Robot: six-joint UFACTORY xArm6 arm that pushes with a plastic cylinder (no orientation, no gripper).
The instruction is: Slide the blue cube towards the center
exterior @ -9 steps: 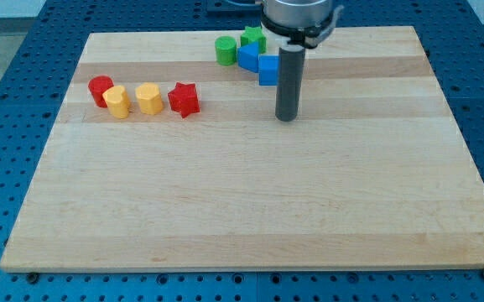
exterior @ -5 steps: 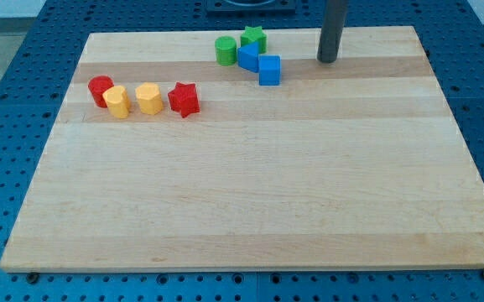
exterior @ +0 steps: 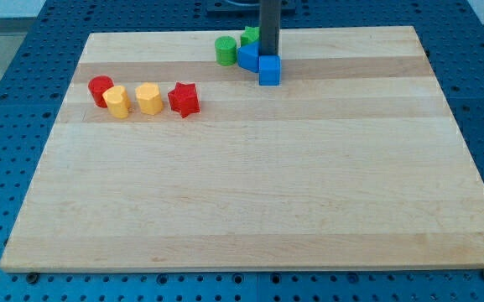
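Note:
The blue cube sits near the view's top, a little right of the board's middle line. My tip stands right behind the cube, at its top edge, touching or nearly touching it. A second blue block lies against the cube's upper left. A green star is partly hidden behind the rod. A green cylinder stands left of the blue blocks.
At the view's left a row holds a red cylinder, a yellow block, a yellow hexagonal block and a red star. The wooden board lies on a blue perforated table.
My tip went from below right of the blue cube up to the board's top right, then left to just behind the cube. The blocks have not moved.

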